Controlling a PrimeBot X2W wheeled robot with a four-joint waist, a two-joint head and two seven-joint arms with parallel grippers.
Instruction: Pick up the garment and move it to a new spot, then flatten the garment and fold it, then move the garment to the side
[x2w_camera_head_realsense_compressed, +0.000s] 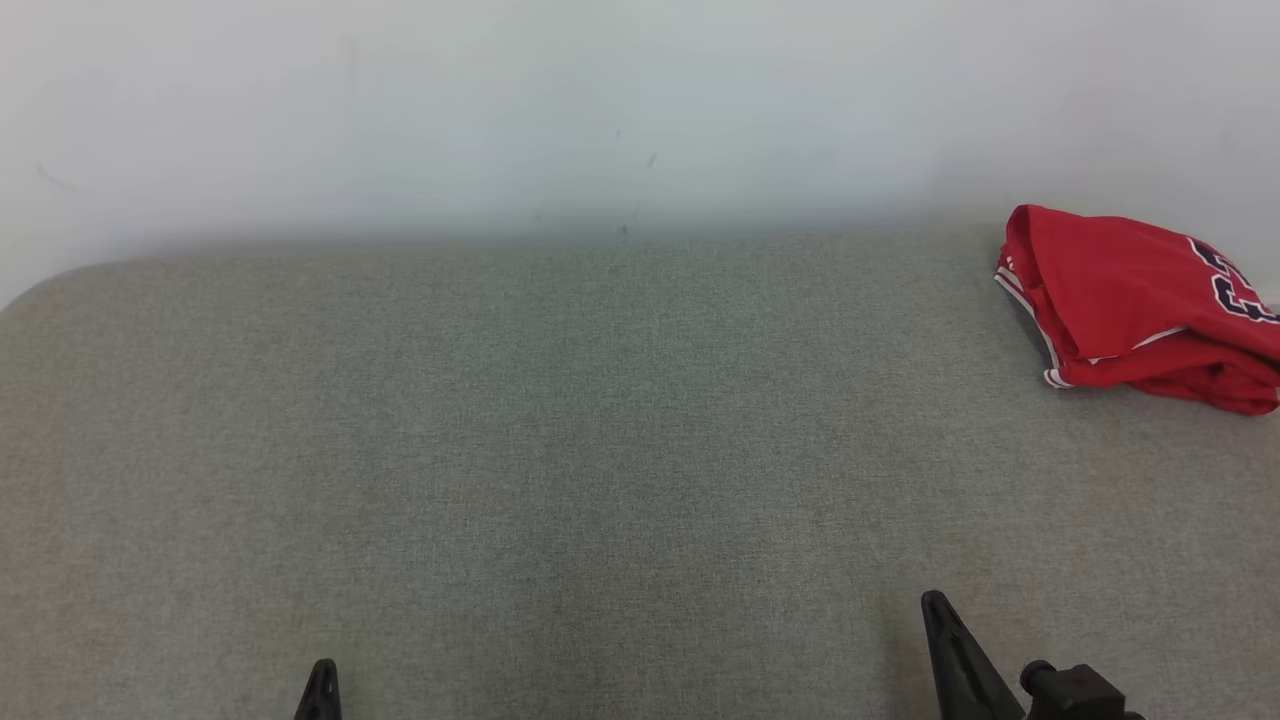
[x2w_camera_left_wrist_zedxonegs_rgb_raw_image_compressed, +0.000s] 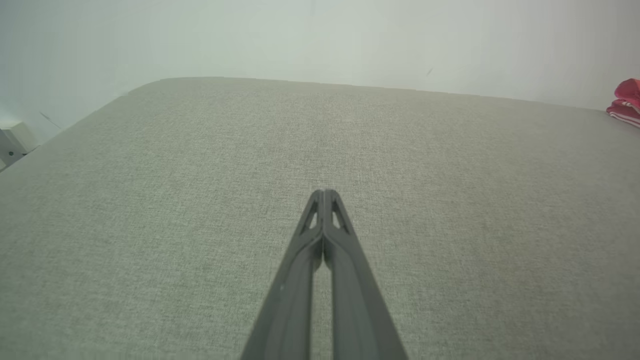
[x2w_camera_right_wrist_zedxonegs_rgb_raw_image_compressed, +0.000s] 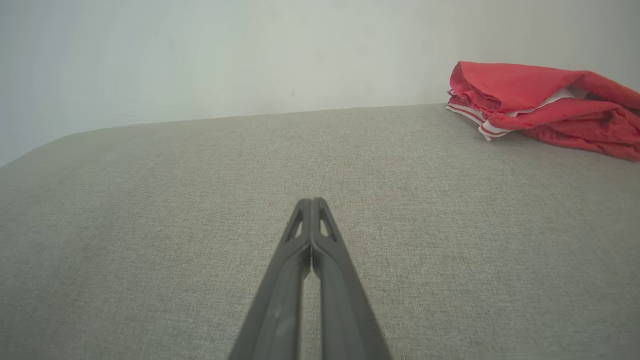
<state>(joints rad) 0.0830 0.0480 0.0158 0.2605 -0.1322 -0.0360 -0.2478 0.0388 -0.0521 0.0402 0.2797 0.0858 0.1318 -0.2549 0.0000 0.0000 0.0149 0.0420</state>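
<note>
the left fingers (x2w_camera_left_wrist_zedxonegs_rgb_raw_image_compressed: 350, 280) are pressed together, tips touching, and reach straight out low over the grey fabric worktop (x2w_camera_left_wrist_zedxonegs_rgb_raw_image_compressed: 150, 200), pointing toward the pale wall (x2w_camera_left_wrist_zedxonegs_rgb_raw_image_compressed: 320, 35) behind it. in the head view just their dark tip pokes up at the lower left edge. the right fingers (x2w_camera_right_wrist_zedxonegs_rgb_raw_image_compressed: 335, 280) are pressed together in the same way, level and low above bare fabric. in the head view they rise at the lower right, leaning a little to the left, with a dark knob of the wrist beside them. the garment (x2w_camera_head_realsense_compressed: 1120, 300) is a red bundle with white-and-red striped trim, loosely bunched at the far right of the worktop close to the wall and cut by the right edge of the head view. it lies well apart from both pairs of fingers, nearer the right pair. dark characters with a white outline show on its right end, but they are folded and cropped and cannot be read.
</note>
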